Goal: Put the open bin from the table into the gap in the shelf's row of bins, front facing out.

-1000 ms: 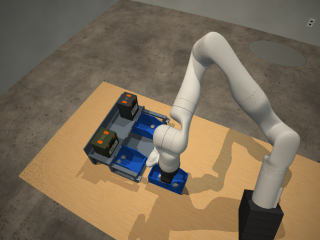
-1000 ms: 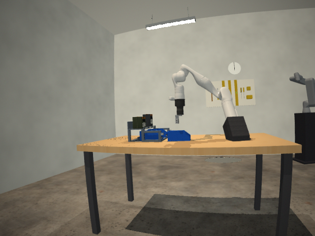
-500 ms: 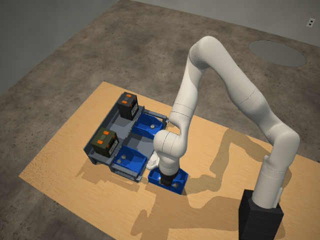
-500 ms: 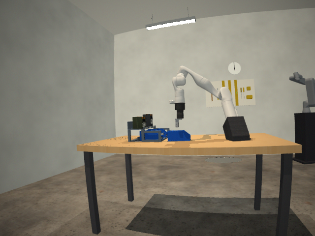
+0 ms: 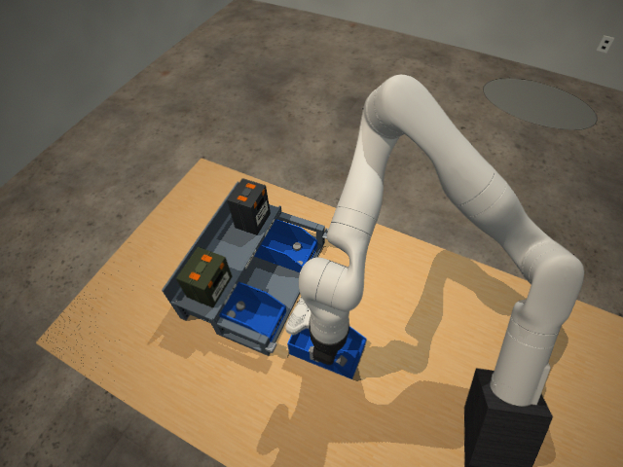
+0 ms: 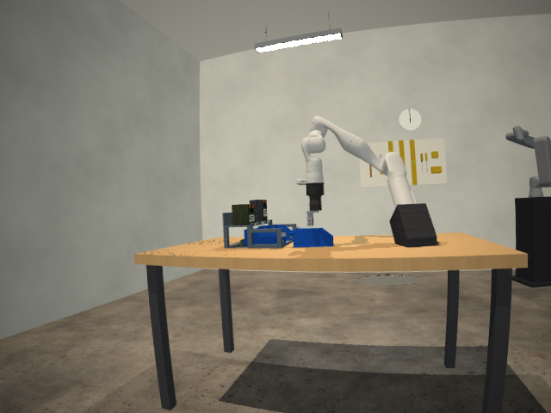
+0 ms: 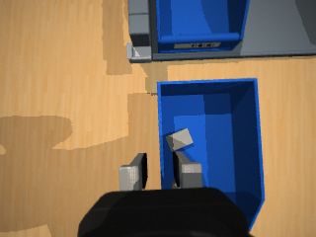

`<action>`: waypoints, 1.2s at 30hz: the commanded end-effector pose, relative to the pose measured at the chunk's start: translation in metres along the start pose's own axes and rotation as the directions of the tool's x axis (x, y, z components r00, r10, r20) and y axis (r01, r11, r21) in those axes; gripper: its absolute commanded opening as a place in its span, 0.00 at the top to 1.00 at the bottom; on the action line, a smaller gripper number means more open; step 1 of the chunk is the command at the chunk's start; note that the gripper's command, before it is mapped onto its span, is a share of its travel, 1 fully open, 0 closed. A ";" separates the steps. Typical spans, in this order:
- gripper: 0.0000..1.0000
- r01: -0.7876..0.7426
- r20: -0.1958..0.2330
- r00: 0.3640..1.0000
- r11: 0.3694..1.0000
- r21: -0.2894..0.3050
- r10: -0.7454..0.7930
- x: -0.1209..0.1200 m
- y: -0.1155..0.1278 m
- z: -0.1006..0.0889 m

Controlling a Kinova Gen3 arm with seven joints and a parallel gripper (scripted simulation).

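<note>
The open blue bin (image 5: 337,356) stands on the table just in front of the grey shelf (image 5: 245,272); it also shows in the side view (image 6: 312,237) and the wrist view (image 7: 209,143). A grey part (image 7: 180,139) lies inside it. My gripper (image 7: 160,164) points straight down and is open about halfway. Its fingers straddle the bin's left wall, one outside and one inside. In the side view the fingertips (image 6: 311,220) hang just above the bin's rim. Two blue bins (image 5: 287,244) (image 5: 254,309) sit on the shelf with a gap (image 5: 274,278) between them.
A black box (image 5: 248,205) and a green box (image 5: 203,276) stand on the shelf's upper board. The nearer shelf bin shows at the top of the wrist view (image 7: 199,22). My black base (image 5: 505,427) stands at the table's right side.
</note>
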State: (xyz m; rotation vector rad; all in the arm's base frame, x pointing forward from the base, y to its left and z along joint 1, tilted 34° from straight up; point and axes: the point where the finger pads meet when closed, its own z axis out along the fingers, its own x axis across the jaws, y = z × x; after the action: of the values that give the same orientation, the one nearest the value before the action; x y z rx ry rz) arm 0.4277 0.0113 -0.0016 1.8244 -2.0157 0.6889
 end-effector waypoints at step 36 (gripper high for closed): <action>0.45 -0.008 -0.003 1.000 1.000 -0.006 0.008 0.002 0.001 0.007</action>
State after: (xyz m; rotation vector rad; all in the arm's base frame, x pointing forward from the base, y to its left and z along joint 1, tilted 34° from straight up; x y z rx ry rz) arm 0.4266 0.0076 -0.0052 1.8153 -2.0167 0.6846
